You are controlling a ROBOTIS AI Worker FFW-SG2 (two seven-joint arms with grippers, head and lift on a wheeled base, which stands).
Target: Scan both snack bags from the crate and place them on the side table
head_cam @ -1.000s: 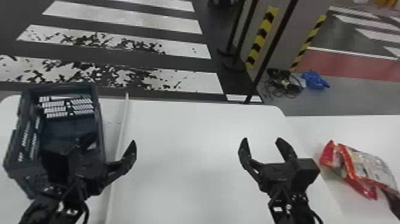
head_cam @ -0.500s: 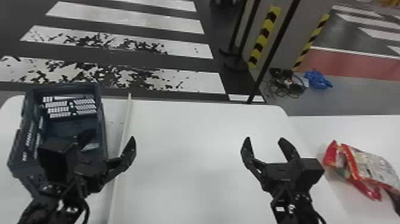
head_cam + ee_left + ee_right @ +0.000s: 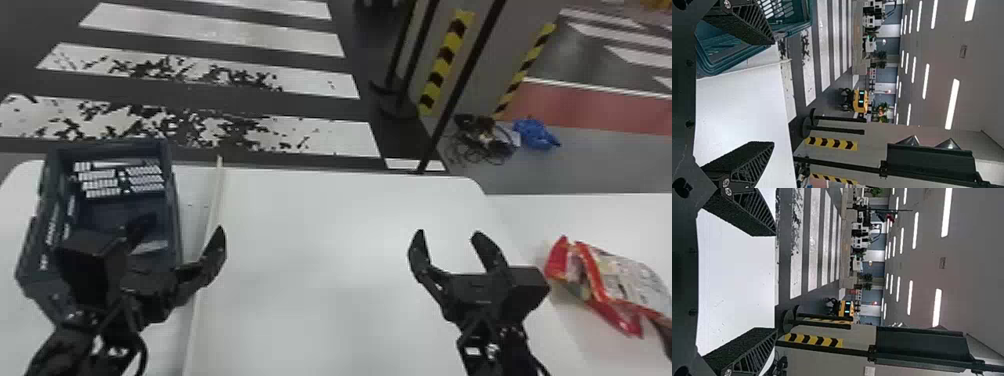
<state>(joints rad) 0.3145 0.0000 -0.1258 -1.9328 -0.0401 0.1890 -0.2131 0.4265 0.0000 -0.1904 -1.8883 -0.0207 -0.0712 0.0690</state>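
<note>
Two red and white snack bags (image 3: 620,285) lie overlapping on the side table (image 3: 520,215) at the right in the head view. The dark blue crate (image 3: 174,220) stands at the left of the main table; its visible inside holds no bag, though my left arm covers part of it. My left gripper (image 3: 177,235) is open over the crate's right side. In the left wrist view the same left gripper (image 3: 772,94) has its fingers wide apart. My right gripper (image 3: 450,240) is open above the main table, left of the bags. The right wrist view shows this right gripper (image 3: 774,282) with nothing between its fingers.
A pale strip (image 3: 216,200) runs front to back across the white main table (image 3: 320,300), beside the crate. Beyond the tables stand dark poles (image 3: 460,90) and a pillar with striped yellow tape. Cables (image 3: 482,137) and a blue bundle (image 3: 535,134) lie on the floor.
The head view has shifted slightly, so the crate, table and bags appear a little farther right. Both grippers remain open and nearly in place.
</note>
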